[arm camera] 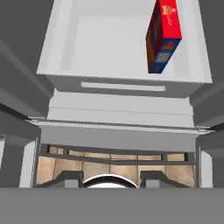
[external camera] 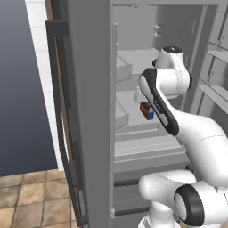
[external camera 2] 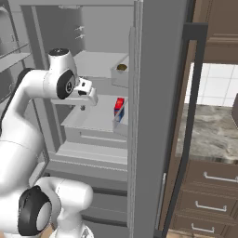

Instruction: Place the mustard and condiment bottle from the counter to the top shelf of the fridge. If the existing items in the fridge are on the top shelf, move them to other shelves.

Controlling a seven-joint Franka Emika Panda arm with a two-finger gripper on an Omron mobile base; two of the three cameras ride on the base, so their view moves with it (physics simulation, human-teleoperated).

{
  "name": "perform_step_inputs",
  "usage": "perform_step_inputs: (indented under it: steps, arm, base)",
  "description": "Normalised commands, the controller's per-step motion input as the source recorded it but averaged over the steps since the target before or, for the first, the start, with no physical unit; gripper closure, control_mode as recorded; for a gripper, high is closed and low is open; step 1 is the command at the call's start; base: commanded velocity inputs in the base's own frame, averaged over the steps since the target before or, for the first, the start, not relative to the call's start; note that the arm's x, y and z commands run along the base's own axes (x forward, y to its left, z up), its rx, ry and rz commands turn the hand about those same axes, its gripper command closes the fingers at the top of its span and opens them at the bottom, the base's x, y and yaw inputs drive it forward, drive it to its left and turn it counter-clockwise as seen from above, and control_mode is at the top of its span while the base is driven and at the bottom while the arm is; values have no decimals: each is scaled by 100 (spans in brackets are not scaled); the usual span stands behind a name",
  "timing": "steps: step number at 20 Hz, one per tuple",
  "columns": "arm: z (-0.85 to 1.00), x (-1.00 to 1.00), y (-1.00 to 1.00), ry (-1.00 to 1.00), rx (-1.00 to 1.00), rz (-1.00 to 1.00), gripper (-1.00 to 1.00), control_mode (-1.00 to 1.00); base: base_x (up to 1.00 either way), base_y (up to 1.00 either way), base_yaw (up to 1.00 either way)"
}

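Red, with blue and yellow markings, the small carton (external camera 2: 119, 109) stands upright on a light-grey shelf (external camera 2: 95, 118) inside the open fridge (external camera: 91, 111), toward the right side of the cavity as the right base view shows it. In the left base view the carton (external camera: 147, 110) peeks out just behind the white arm's forearm. From the hand view the carton (arm camera: 163, 37) appears at the upper right, resting on the pale shelf (arm camera: 105, 41), with a lower ledge and tan floor tiles (arm camera: 113, 164) beneath.

The claw (external camera 2: 89, 95) hovers inside the fridge cavity above that shelf, left of the carton and apart from it; its fingers are spread wide apart and nothing is held between them.

A higher shelf (external camera 2: 100, 62) sits above, bearing a small brownish object (external camera 2: 122, 68) near its right edge, too small to identify. Outside, right of the fridge door, the grey marbled tabletop (external camera 2: 211, 132) runs above brown drawers (external camera 2: 209, 195) with silver handles.
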Motion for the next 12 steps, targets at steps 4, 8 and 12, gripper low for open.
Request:
perform_step_inputs:
  steps: [4,8,12]
  arm:
    - [7,-32,0,-25,0,0,-100,-100]
    - [67,-46,-1,-52,0,-2,-100,-100]
    - [81,-24,-18,-33,1,-10,-100,-100]
  base:
    - [0,0,0]
    - [0,0,0]
    - [0,0,0]
